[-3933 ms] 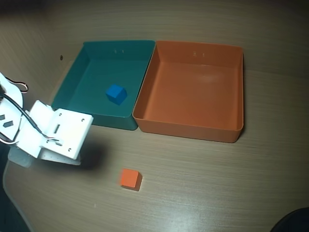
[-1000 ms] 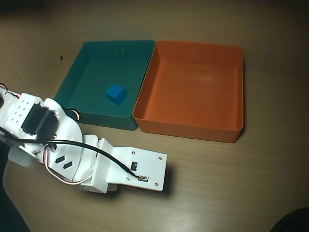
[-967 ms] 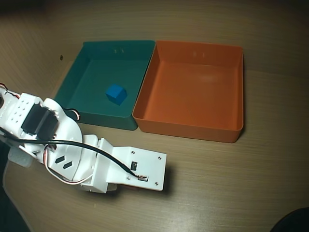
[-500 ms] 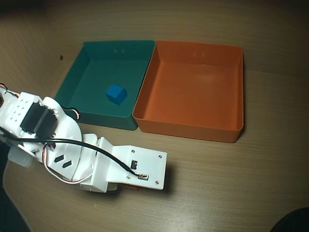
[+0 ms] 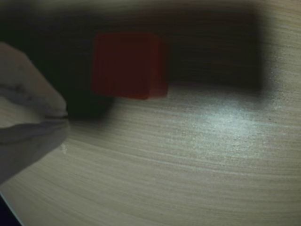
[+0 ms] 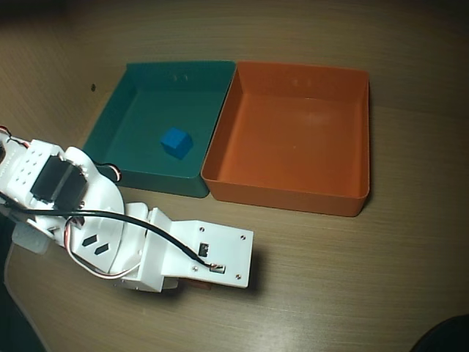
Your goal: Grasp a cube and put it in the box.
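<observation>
Cube: the orange cube (image 5: 129, 65) sits on the worktop (image 5: 197, 160) in the wrist view, in deep shadow, a white finger (image 5: 28, 127) just to its left.
Hand: low over the cube; from overhead the white arm (image 6: 146, 253) hides cube and fingertips alike (can't tell if the jaws are wide or closing).
Box: the orange box (image 6: 289, 192) is empty.
Neighbour: teal tray (image 6: 154, 180), blue cube (image 6: 176, 142) inside.
Progress: reach still under way; grip, lift, carry and drop all remain.

A blue cube (image 6: 176, 142) lies inside the teal tray (image 6: 117, 121).
</observation>
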Tool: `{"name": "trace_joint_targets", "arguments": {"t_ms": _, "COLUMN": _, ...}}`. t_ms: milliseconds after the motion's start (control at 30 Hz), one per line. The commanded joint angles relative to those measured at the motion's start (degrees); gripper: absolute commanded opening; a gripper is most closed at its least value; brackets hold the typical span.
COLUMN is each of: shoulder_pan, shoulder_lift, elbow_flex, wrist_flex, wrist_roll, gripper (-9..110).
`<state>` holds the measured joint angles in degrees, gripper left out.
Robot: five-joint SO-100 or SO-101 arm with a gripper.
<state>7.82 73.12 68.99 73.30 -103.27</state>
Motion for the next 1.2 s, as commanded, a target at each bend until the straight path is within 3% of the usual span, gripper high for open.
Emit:
{"name": "trace_joint_targets", "arguments": {"t_ms": 0, "shoulder_pan": -0.3, "shoulder_lift": 1.3, "elbow_flex": -3.3, "wrist_flex": 0.1, "wrist_roll": 0.5, "gripper": 13}}
{"name": "trace_joint_targets", "arguments": {"t_ms": 233, "shoulder_pan": 0.1, "shoulder_lift": 1.3, "elbow_flex": -3.3, "wrist_flex": 0.1, "wrist_roll": 0.1, "gripper": 37}}
{"name": "trace_joint_targets", "arguments": {"t_ms": 433, "shoulder_pan": 0.0, "shoulder_lift": 1.3, "elbow_flex": -3.3, "wrist_flex": 0.1, "wrist_roll": -0.3, "gripper": 48}}
{"name": "trace_joint_targets", "arguments": {"t_ms": 867, "shoulder_pan": -0.4, "shoulder_lift": 1.3, "elbow_flex": -3.4, "wrist_flex": -0.2, "wrist_roll": -0.4, "gripper": 51}}
{"name": "trace_joint_targets", "arguments": {"t_ms": 1167, "shoulder_pan": 0.2, "shoulder_lift": -4.8, "elbow_flex": -3.3, "wrist_flex": -11.1, "wrist_roll": -0.4, "gripper": 51}}
